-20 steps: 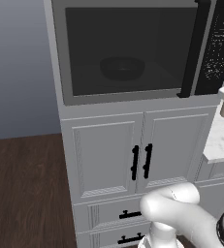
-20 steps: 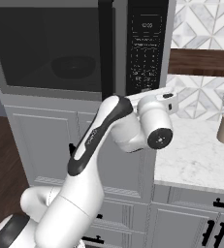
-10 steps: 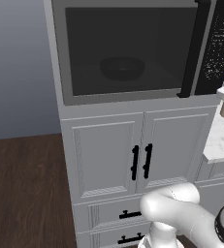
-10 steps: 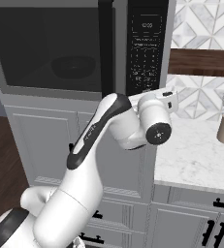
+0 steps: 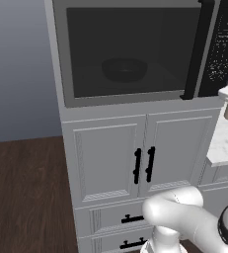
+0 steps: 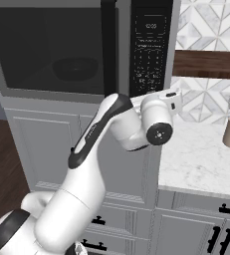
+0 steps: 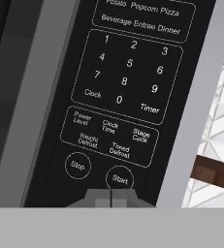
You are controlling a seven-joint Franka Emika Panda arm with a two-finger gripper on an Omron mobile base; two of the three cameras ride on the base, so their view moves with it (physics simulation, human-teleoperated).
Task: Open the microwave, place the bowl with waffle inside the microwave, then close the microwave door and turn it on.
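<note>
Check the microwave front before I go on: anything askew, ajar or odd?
Nothing stands out. The microwave door sits flush, the bowl stands upright behind its window, and the shut tool sits just below the Start button.

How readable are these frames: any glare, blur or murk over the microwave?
Hand view: keypad panel labels sharp, no glare. Left base view: the tinted microwave door leaves the bowl a dim outline. Right base view: the keypad is small and hard to read.

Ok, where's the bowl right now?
The bowl sits inside the microwave, behind the closed microwave door's dark window; in the right base view it shows left of the keypad panel.
</note>
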